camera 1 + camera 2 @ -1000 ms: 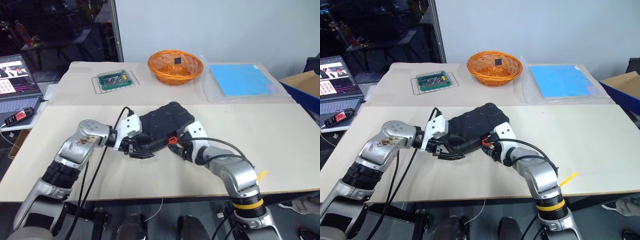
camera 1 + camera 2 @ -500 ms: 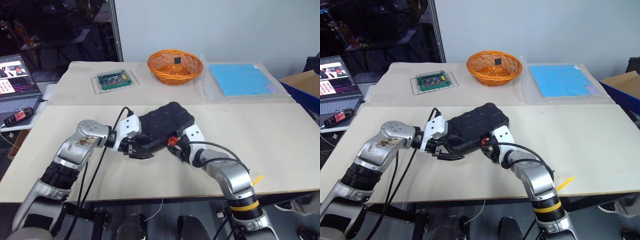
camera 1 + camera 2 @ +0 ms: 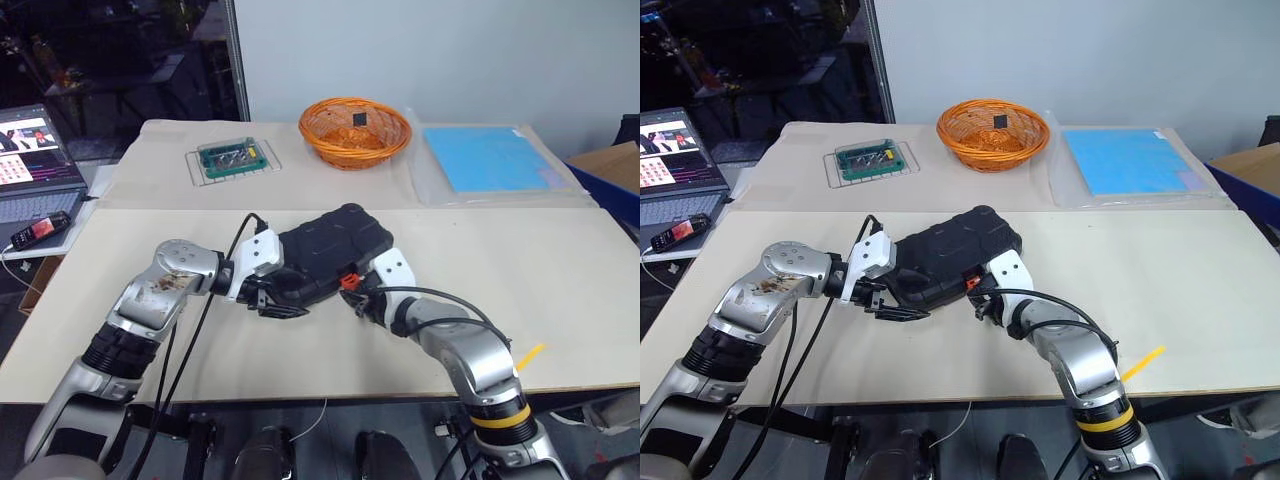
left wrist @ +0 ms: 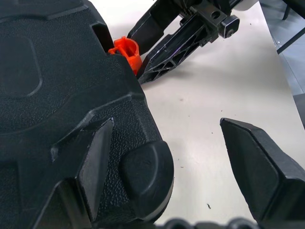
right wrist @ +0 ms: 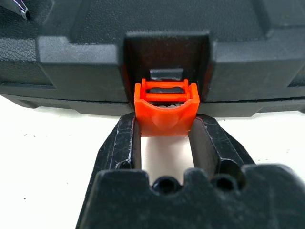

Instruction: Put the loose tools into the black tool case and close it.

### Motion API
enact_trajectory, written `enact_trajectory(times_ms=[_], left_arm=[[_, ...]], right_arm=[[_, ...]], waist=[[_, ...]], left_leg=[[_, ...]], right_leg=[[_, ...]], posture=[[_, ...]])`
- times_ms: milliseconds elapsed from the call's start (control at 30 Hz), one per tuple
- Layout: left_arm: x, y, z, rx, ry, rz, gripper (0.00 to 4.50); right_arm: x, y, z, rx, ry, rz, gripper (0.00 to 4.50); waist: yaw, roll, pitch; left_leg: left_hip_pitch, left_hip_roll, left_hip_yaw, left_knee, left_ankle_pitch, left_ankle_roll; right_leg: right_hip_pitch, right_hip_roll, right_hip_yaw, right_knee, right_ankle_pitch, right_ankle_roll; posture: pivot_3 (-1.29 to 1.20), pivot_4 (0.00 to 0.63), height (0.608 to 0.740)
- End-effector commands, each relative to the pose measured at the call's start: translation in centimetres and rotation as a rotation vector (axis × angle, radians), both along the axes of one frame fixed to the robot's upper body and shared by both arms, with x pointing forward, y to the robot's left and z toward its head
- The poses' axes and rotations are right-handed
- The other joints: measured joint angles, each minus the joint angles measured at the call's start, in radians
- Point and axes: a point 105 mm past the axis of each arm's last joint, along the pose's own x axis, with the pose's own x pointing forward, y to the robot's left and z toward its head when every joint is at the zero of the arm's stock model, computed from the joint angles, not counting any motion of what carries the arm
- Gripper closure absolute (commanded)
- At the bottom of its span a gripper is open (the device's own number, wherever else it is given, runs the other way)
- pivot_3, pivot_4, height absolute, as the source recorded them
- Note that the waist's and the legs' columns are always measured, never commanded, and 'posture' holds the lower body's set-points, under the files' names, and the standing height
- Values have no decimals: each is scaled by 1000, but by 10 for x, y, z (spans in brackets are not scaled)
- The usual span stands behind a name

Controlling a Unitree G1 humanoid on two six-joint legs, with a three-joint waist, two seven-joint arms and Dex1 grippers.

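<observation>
Since the picture of one second before, the right gripper (image 5: 166, 126) had narrowed its two black fingers onto the orange latch (image 5: 166, 109), while the left arm and the case had kept their places. Nearest to the robot, that latch sat directly in front of the right gripper, between its fingertips and touching both, so the right arm was the one in reach of it. The coming move, as I judge it, depended on this: the latch pointed straight out of the front edge of the case toward the gripper and had to be pushed back into its recess to lock. The latch was a small piece of smooth, bright plastic with a rounded lower edge and two thin bars on top. Behind it lay the black tool case (image 3: 325, 249), already closed, in the middle of the pale table (image 3: 560, 280), with its long axis running from the near left to the far right. Its shell was moulded plastic with a fine grain, raised ribs and rounded corners. The left gripper (image 4: 181, 157) stood wide at the case's left end, one finger (image 4: 97, 160) lying on the lid and the other apart over the table. Farther back, well apart, stood a woven orange basket (image 3: 354, 131).
</observation>
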Motion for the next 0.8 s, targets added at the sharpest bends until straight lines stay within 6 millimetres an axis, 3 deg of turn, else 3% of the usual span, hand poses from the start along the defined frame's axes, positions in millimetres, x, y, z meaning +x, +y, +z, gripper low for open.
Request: enact_trajectory(times_ms=[33, 167, 233, 367, 533, 667, 700, 767, 800], left_arm=[[-4, 8, -37, 82, 129, 56, 660], [-3, 5, -38, 80, 123, 49, 660], [-4, 4, -38, 78, 122, 46, 660], [-3, 2, -39, 74, 122, 50, 660], [-1, 4, -42, 71, 123, 63, 660], [-1, 2, -44, 67, 122, 67, 660], [0, 2, -44, 65, 121, 69, 660], [0, 2, -44, 65, 120, 71, 660], [0, 2, -44, 64, 120, 72, 660]], right_arm=[[0, 12, 28, 10, -89, 39, 3323], [10, 15, 28, 22, -73, 37, 3323], [13, 16, 25, 22, -60, 52, 2323], [11, 8, 27, 17, -69, 41, 1094], [-14, -10, 30, 5, -21, 80, 1094], [-20, -17, 29, 27, 5, 57, 1094], [-21, -17, 28, 42, 13, 53, 1595], [-20, -15, 26, 55, 18, 49, 2077], [-16, -14, 25, 64, 17, 39, 2593]], waist=[[0, 0, 0], [0, 0, 0], [-3, 0, 0], [-3, 0, 0], [4, 0, 0], [4, 0, 0], [4, 0, 0], [4, 0, 0], [5, 0, 0]], left_leg=[[0, 0, 0, 0, 0, 0], [0, 0, 0, 0, 0, 0], [1, 0, 0, 0, 0, 0], [3, 1, 0, 0, 0, 0], [2, 1, 0, 0, 0, 0], [2, 1, 0, 0, 0, 0], [2, 1, 0, 0, 0, 0], [2, 1, 0, 0, 0, 0], [2, 1, 0, 0, 0, 0]], right_leg=[[0, 0, 0, 0, 0, 0], [0, 0, 0, 0, 0, 0], [1, 0, 0, 0, 0, 1], [2, 0, -1, 0, -1, 5], [1, 0, -1, -1, 1, 2], [2, 0, -1, -2, 1, 1], [2, 0, -1, -2, 0, 2], [2, 0, -1, -2, -2, 6], [2, 0, -1, -2, -2, 6]], posture=[[0, 150, 740], [0, 150, 740], [0, 150, 740], [0, 150, 740], [0, 150, 740], [0, 150, 740], [0, 150, 740], [0, 150, 740], [0, 150, 740]])
